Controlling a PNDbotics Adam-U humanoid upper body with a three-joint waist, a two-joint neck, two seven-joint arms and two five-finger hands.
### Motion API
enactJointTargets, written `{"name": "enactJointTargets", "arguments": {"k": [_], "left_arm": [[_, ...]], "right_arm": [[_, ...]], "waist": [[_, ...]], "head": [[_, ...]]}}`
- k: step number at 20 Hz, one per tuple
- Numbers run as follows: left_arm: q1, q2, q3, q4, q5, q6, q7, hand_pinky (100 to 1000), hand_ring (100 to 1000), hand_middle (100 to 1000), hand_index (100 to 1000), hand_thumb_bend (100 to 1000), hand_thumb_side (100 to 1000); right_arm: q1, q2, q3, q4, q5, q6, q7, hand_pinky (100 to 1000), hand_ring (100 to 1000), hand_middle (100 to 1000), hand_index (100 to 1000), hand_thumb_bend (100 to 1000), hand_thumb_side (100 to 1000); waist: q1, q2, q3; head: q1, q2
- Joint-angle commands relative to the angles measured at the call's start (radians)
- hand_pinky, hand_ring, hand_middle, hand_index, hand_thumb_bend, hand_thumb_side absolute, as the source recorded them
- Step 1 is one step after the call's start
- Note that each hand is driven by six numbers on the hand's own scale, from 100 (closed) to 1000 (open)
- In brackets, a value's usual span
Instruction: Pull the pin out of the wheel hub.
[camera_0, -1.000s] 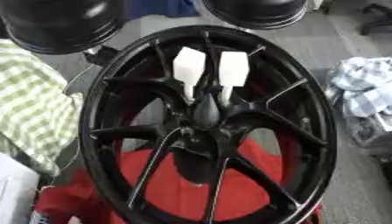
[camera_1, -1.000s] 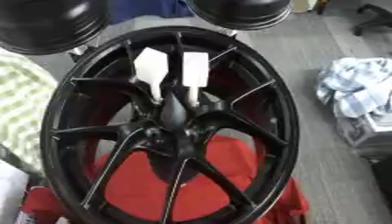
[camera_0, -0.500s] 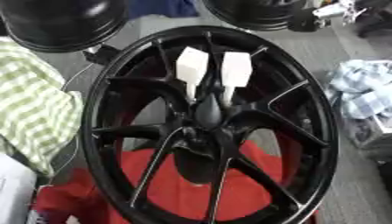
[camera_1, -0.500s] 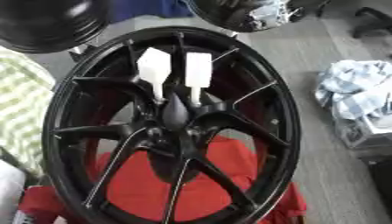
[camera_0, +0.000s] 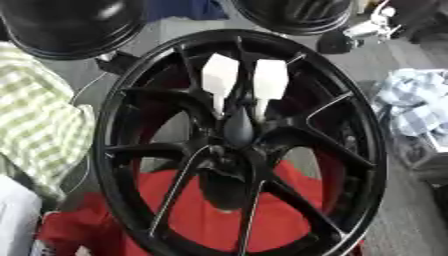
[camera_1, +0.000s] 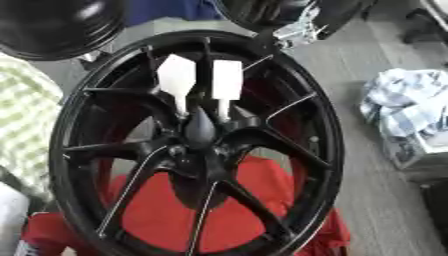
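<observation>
Right robot hand (camera_1: 306, 22) comes in at upper right, just past the wheel's far rim, dark w/ silver parts; can't tell if fingers are open or curled. Holds nothing visible. Left robot hand not in either view.

Black multi-spoke wheel (camera_0: 350, 150) fills the middle, lying over a red cloth (camera_0: 210, 220). Two white paddle-shaped pins stand side by side just above the hub (camera_0: 238, 127): left pin (camera_0: 219, 77) and right pin (camera_0: 269, 80), thin stems running down into the hub area, flat heads near each other, not touching.

Step in hand, as I judge it: reach & grasp. To do it well, bring hand down between upper spokes, pinch one flat head across its broad faces, pull along the stem's own line, no sideways twist or stem may bind vs. hub. Right pin is nearer the incoming hand.

Around: green checked cloth (camera_0: 39, 115) at left, blue-white checked cloth (camera_1: 407, 107) at right, other dark rims (camera_0: 74, 22) beyond.

No brand, label or writing readable anywhere.
</observation>
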Motion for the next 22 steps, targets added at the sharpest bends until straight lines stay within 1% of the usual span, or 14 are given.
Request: {"name": "enactJointTargets", "arguments": {"k": [1,6,10,17,21,22], "left_arm": [[-0.008,0.014,0.004,-0.015,0.001,-0.002,-0.004,765,614,593,732,779,458],[-0.009,0.011,0.004,-0.015,0.002,-0.002,-0.006,766,614,593,732,778,457],[-0.01,0.01,0.004,-0.014,0.002,-0.002,-0.006,766,614,593,731,777,457],[-0.013,0.008,0.004,-0.013,0.004,-0.002,-0.007,766,614,593,730,774,455],[-0.013,0.006,0.004,-0.011,0.005,-0.002,-0.007,767,614,593,729,772,452],[-0.013,0.005,0.004,-0.011,0.005,-0.003,-0.007,767,614,593,729,771,451]], "right_arm": [[-0.01,-0.018,0.009,-0.013,0.005,0.024,-0.017,840,872,852,893,452,603],[-0.007,-0.01,0.048,-0.03,0.048,0.085,-0.044,836,874,852,892,457,603],[-0.012,0.004,0.07,-0.026,0.044,0.122,-0.035,833,873,851,891,461,603],[-0.018,0.021,0.094,-0.03,0.021,0.158,-0.022,828,869,848,891,463,608],[-0.026,0.033,0.107,-0.025,0.014,0.169,-0.012,825,866,846,892,462,611],[-0.028,0.037,0.11,-0.023,0.014,0.171,-0.01,823,866,844,891,461,599]], "waist": [[0.0,-0.026,0.001],[-0.002,-0.026,0.003],[-0.003,-0.026,0.006],[-0.006,-0.026,0.01],[-0.008,-0.026,0.012],[-0.008,-0.026,0.013]], "head": [[0.002,0.005],[0.002,0.012],[0.003,0.019],[0.005,0.031],[0.005,0.036],[0.005,0.037]]}}
